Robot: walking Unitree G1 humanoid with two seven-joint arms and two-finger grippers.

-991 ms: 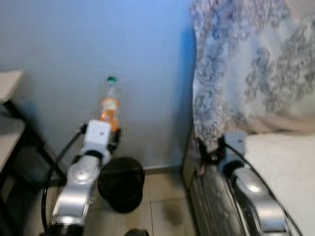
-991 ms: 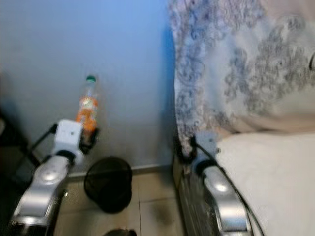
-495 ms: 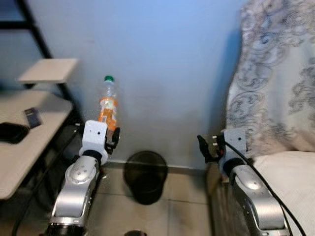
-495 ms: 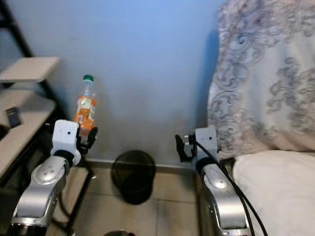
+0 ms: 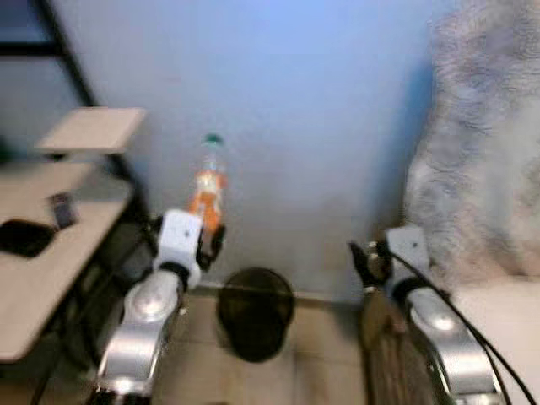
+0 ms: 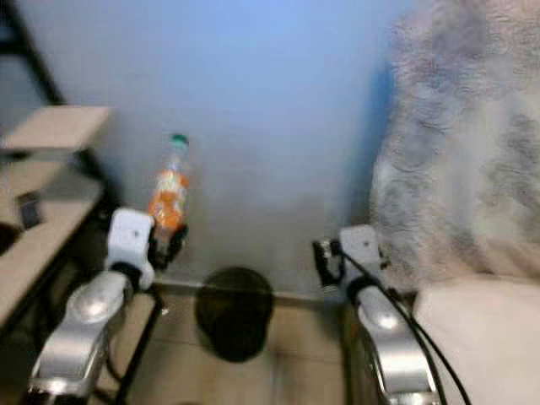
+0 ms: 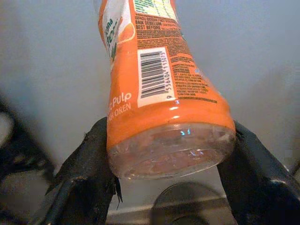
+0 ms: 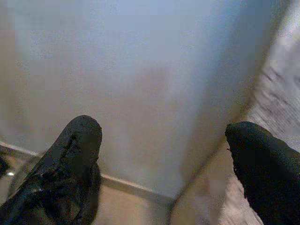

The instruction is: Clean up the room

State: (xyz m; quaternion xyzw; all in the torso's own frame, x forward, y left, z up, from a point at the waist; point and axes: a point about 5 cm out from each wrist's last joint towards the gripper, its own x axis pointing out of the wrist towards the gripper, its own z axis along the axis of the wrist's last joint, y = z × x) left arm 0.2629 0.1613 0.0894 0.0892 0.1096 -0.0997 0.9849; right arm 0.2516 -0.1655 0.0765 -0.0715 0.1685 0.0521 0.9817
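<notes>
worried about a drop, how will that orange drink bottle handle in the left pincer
The bottle looks empty through its clear base, so probably light. Smooth rounded plastic may slip between the left pincer fingers. Held upright by the base, it could tip.

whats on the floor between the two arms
A black bin stands there by the wall, in both eye views, below and right of the bottle the left gripper holds.

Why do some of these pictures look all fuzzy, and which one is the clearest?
The left eye and right eye views are smeared, as when the camera moves: the bottle and the bin have soft edges. The left wrist view is clearest: the barcode shows between the left hand's fingers. The right wrist view is soft, with the right hand dark and the wall pale.
</notes>
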